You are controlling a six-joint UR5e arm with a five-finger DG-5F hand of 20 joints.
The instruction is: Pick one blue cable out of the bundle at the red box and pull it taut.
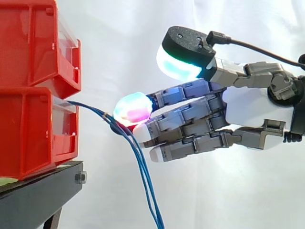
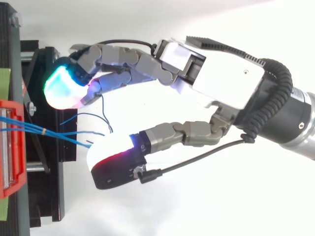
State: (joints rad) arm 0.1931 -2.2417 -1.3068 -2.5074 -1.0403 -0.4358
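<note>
White-palmed hand (image 1: 248, 107); grey segmented fingers (image 1: 190, 121); pads (image 1: 133, 109) glowing cyan, magenta.

I see the stacked bins (image 1: 33, 86) in plain bright red, on a black stand (image 1: 38, 195). The cables (image 1: 143, 176) are blue, tied by a thin yellowish band (image 2: 43, 132). The hand (image 1: 248, 107) is white and grey. One pad (image 1: 178, 64) glows cyan-green, another (image 1: 133, 109) magenta, red and blue, and the lower ones are plain white. The curtain (image 1: 228, 191) is white.
</note>
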